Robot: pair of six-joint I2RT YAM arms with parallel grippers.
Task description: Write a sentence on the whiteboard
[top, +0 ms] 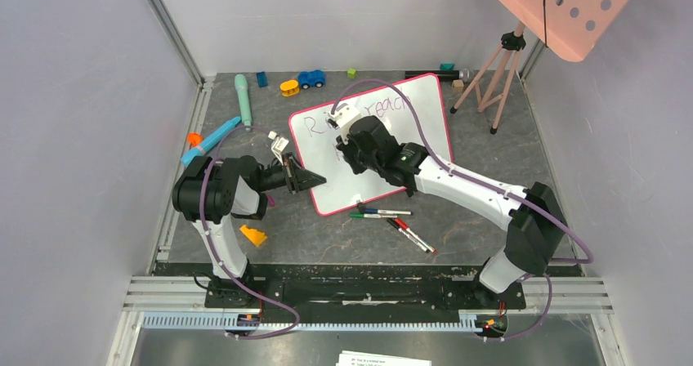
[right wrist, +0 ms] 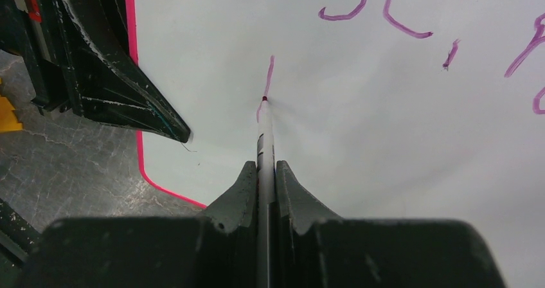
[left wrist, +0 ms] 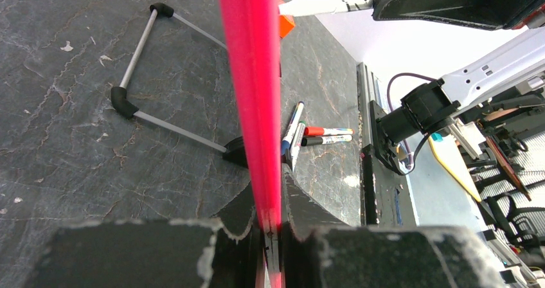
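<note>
A dark marbled surface (top: pixel 490 186) carries loose markers (top: pixel 382 213) near its front; an orange wedge (top: pixel 253 235) lies at the left; a teal cylinder (top: pixel 243 94), a yellow toy (top: pixel 289 87) and a blue toy car (top: pixel 311 78) sit along the back; a wooden tripod (top: pixel 490 76) stands at the right rear beneath a salmon-pink perforated panel (top: pixel 572 11).

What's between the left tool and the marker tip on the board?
Only bare whiteboard between left tool and marker, no ink; seen in the right wrist view.

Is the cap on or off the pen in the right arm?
Off: the thin white marker in the right tool shows a bare reddish tip touching the white pink-rimmed whiteboard.
</note>
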